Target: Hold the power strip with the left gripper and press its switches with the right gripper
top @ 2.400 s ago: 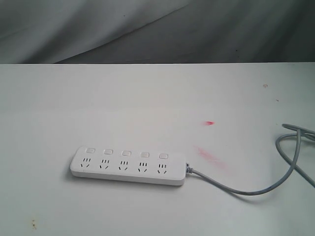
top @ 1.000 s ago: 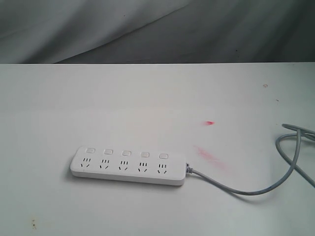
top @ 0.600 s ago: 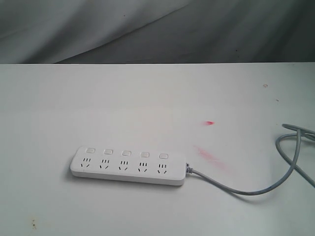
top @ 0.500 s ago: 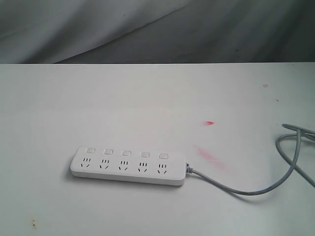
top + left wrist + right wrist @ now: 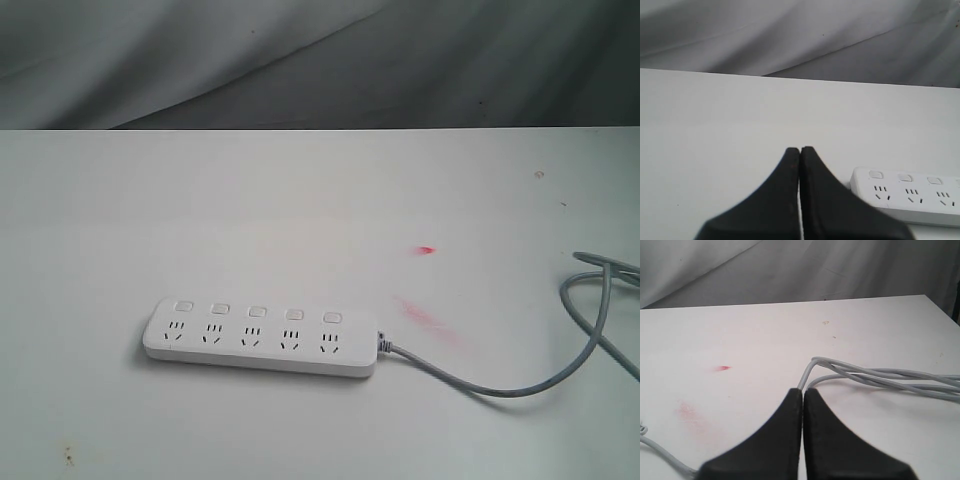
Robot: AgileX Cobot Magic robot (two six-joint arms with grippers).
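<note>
The white power strip (image 5: 261, 337) lies flat on the white table, its five square switches (image 5: 256, 311) in a row above the sockets. Its grey cable (image 5: 520, 385) runs off to the right and loops back. Neither arm shows in the exterior view. In the left wrist view my left gripper (image 5: 800, 149) is shut and empty, with the strip's end (image 5: 905, 195) off to one side. In the right wrist view my right gripper (image 5: 803, 391) is shut and empty, above the table near the looped cable (image 5: 875, 375).
Red smears (image 5: 428, 318) and a small red mark (image 5: 426, 250) stain the table right of the strip. A grey cloth backdrop (image 5: 320, 60) hangs behind the table's far edge. A few small specks (image 5: 68, 457) dot the near left corner.
</note>
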